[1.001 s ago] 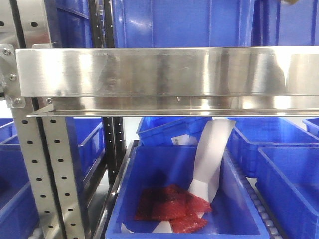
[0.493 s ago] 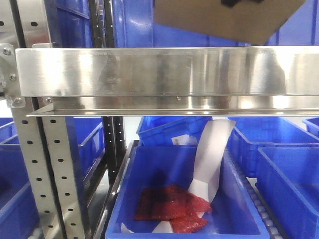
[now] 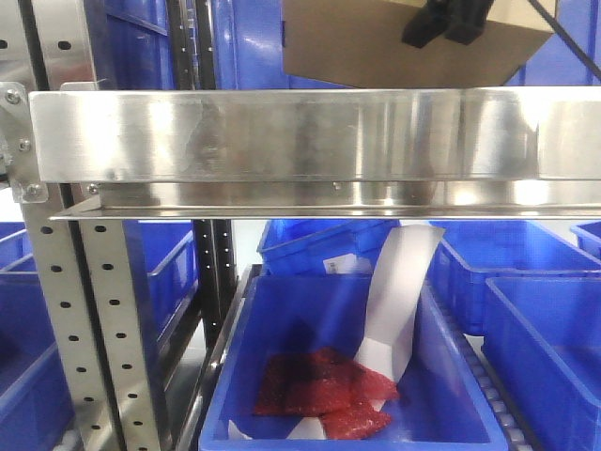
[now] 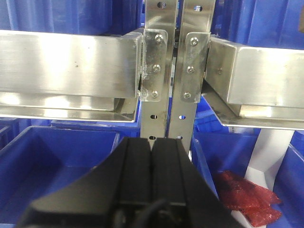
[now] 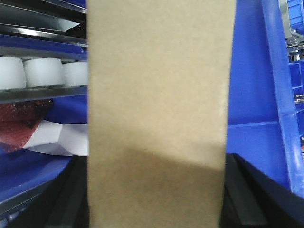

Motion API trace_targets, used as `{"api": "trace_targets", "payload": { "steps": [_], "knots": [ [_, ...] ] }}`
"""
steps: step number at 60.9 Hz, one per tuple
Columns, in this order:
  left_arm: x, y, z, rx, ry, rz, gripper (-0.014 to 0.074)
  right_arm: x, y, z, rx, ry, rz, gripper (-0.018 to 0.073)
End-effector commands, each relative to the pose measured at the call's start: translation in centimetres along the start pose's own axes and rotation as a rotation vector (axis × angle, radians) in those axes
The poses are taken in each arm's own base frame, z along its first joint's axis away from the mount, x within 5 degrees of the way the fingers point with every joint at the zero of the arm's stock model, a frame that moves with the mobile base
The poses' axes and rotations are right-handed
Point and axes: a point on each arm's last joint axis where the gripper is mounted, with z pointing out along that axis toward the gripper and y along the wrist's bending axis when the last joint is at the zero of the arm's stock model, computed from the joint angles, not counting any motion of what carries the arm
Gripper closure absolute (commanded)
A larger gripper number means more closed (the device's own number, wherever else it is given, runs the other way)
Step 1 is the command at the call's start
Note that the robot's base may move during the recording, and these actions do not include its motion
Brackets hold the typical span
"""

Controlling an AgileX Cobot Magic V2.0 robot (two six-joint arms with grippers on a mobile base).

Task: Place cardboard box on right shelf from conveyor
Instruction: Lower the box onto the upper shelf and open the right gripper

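The plain tan cardboard box (image 3: 366, 42) hangs at the top of the front view, just above the tall front lip of the right shelf (image 3: 282, 136). My right gripper (image 3: 446, 23) is shut on the box, its black fingers (image 3: 423, 28) reaching over the near face. In the right wrist view the cardboard box (image 5: 159, 95) fills the middle, with my right gripper (image 5: 154, 194) clamping it from both sides. My left gripper (image 4: 159, 147) is shut on nothing, low in front of the perforated uprights (image 4: 173, 61), with the right shelf (image 4: 266, 71) beside them. The conveyor is out of view.
Blue bins (image 3: 554, 329) stand under and behind the shelf. One blue bin (image 3: 235, 376) holds red packets (image 3: 319, 390) and a white paper strip (image 3: 399, 291). A second steel shelf (image 4: 66, 61) lies left of the uprights. White rollers (image 5: 42, 71) show at the left.
The cardboard box has come down into the front view from the top right and moved left, in the right gripper, to just above the shelf lip.
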Motion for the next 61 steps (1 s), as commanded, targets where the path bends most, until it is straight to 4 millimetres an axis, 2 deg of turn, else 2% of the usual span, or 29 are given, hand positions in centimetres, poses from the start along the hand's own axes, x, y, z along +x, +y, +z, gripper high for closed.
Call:
{"api": "trace_targets", "payload": {
  "steps": [1, 6, 10, 16, 21, 27, 48, 61],
  "knots": [
    [-0.6, 0.0, 0.0, -0.002, -0.083, -0.008, 0.0713, -1.6, -3.0, -2.2, 0.17, -0.095, -0.016, 0.0502],
    [-0.6, 0.0, 0.0, -0.002, -0.083, -0.008, 0.0713, -1.6, -3.0, -2.2, 0.17, -0.095, -0.016, 0.0446],
    [-0.6, 0.0, 0.0, -0.002, -0.083, -0.008, 0.0713, -1.6, -3.0, -2.2, 0.17, -0.095, -0.016, 0.0358],
    [-0.6, 0.0, 0.0, -0.002, -0.083, -0.008, 0.0713, -1.5, -3.0, -2.2, 0.17, -0.095, -0.016, 0.0146],
    [-0.6, 0.0, 0.0, -0.002, -0.083, -0.008, 0.0713, -1.5, -2.9, -2.2, 0.167, -0.093, -0.016, 0.002],
    [-0.6, 0.0, 0.0, -0.002, -0.083, -0.008, 0.0713, -1.5, -3.0, -2.2, 0.168, -0.094, -0.016, -0.0051],
    [-0.6, 0.0, 0.0, -0.002, -0.083, -0.008, 0.0713, -1.5, -2.9, -2.7, 0.15, -0.08, -0.015, -0.006],
    [-0.6, 0.0, 0.0, -0.002, -0.083, -0.008, 0.0713, -1.6, -3.3, -5.5, 0.1, -0.061, 0.042, -0.0055]
  ]
}}
